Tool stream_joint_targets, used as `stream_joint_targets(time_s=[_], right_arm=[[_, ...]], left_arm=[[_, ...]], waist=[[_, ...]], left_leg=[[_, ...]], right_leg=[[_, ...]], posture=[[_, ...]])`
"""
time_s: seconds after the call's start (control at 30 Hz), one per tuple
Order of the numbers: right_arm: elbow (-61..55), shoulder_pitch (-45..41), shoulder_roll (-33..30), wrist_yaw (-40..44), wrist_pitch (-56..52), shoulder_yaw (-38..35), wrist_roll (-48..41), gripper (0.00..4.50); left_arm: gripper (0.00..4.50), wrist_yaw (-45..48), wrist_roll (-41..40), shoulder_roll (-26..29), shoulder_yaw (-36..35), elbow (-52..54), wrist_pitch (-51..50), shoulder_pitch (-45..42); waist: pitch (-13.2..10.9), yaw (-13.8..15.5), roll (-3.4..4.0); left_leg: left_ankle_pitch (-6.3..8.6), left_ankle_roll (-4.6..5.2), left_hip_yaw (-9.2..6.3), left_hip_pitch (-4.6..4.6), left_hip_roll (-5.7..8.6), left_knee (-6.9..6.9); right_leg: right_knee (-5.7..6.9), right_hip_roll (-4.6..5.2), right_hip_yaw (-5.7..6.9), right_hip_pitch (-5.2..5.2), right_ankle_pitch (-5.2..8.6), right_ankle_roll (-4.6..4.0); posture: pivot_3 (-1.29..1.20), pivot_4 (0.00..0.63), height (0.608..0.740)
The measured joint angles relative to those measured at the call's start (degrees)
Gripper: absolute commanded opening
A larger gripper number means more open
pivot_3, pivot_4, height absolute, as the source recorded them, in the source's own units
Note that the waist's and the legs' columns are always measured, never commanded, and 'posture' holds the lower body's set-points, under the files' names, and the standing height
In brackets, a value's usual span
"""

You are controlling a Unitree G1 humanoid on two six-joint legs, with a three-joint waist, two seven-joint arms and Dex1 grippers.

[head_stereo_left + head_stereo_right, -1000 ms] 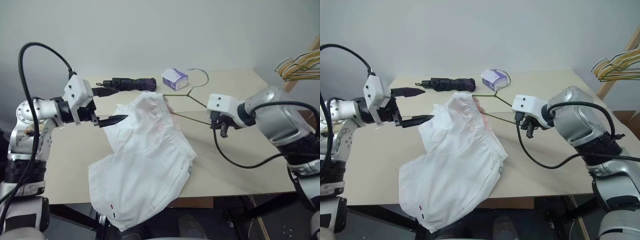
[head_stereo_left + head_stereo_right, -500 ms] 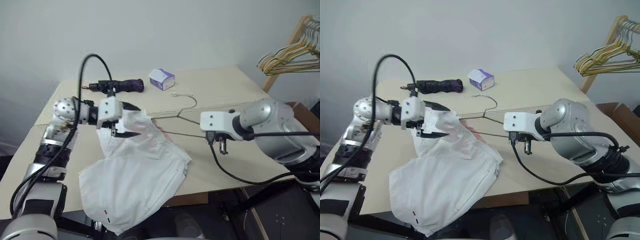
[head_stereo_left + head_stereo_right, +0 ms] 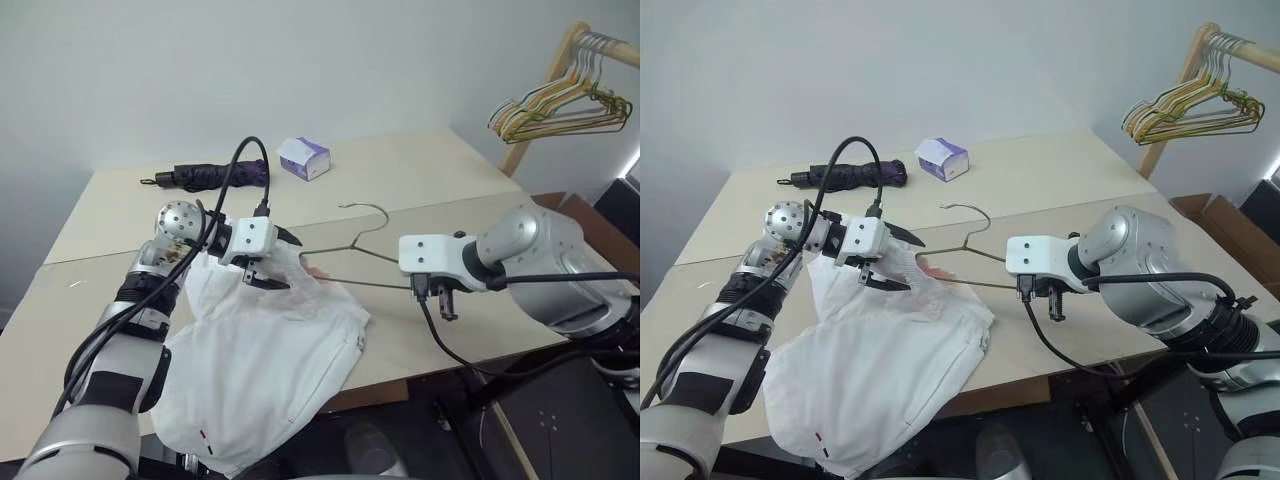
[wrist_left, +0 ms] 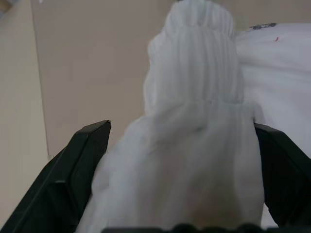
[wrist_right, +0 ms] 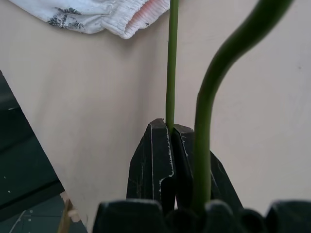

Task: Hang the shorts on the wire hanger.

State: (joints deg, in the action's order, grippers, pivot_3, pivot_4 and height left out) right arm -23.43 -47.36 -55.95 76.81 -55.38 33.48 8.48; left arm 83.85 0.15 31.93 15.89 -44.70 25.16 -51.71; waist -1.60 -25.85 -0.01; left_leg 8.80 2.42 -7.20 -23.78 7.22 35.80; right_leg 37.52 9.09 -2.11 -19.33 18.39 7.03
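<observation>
A pale wooden table point(image 3: 440, 180) holds white shorts point(image 3: 270, 350) that spill from its middle over the near edge, with a small red-and-dark mark near the hanging hem. The left gripper point(image 3: 268, 262) sits at the gathered waistband at the top of the shorts, its two black fingers point(image 4: 73, 170) spread wide with a bunched fold of elastic cloth lying between them. The right gripper point(image 3: 441, 300) points down above the table, its fingers pinched shut on the thin green wire hanger point(image 3: 355, 232). The hanger stretches from that grip toward the shorts, its far corner reaching the waistband and its hook raised toward the back. A folded dark umbrella point(image 3: 205, 176) and a small tissue box point(image 3: 303, 158) lie near the back edge. Coloured hangers point(image 3: 550, 105) hang on a wooden rack at the right.
</observation>
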Motion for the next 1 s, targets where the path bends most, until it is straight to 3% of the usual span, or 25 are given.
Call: stream_joint_targets(time_s=[0.47,0.87,0.9,1.0], right_arm=[[0.0,-1.8,1.8,0.0,-2.1,0.0,-2.6,0.0],[1.3,-0.2,1.5,-2.3,0.4,-2.4,-5.0,0.0],[1.3,0.6,1.6,-2.7,0.9,-3.2,-5.4,0.56],[1.0,1.5,2.0,-3.6,1.6,-4.4,-7.0,1.44]], left_arm=[[0.16,-0.5,4.0,0.3,0.8,-3.5,4.4,-2.3],[0.07,-1.9,2.0,0.5,-1.2,1.1,-1.8,1.0],[0.0,-1.6,1.8,0.6,-1.3,1.8,-2.3,1.4],[0.0,-1.1,0.6,0.5,-1.4,3.2,-3.8,2.4]], waist=[[0.0,0.4,-0.03],[0.0,1.1,-0.03],[0.0,1.1,-0.03],[0.0,1.0,-0.03]], left_leg=[[-0.01,0.01,0.01,0.0,0.04,0.0],[-0.01,0.01,0.01,0.0,0.05,0.02],[-0.01,0.01,0.01,-0.01,0.05,0.01],[-0.01,0.01,0.02,-0.01,0.04,0.03]], right_leg=[[0.18,0.13,0.07,-0.05,0.16,0.28],[0.21,0.15,0.05,-0.13,0.13,0.23],[0.22,0.15,0.05,-0.13,0.12,0.2],[0.24,0.15,0.05,-0.15,0.1,0.17]], posture=[[-0.34,0.0,0.74],[-0.39,0.0,0.74],[-0.39,0.0,0.74],[-0.4,0.0,0.74]])
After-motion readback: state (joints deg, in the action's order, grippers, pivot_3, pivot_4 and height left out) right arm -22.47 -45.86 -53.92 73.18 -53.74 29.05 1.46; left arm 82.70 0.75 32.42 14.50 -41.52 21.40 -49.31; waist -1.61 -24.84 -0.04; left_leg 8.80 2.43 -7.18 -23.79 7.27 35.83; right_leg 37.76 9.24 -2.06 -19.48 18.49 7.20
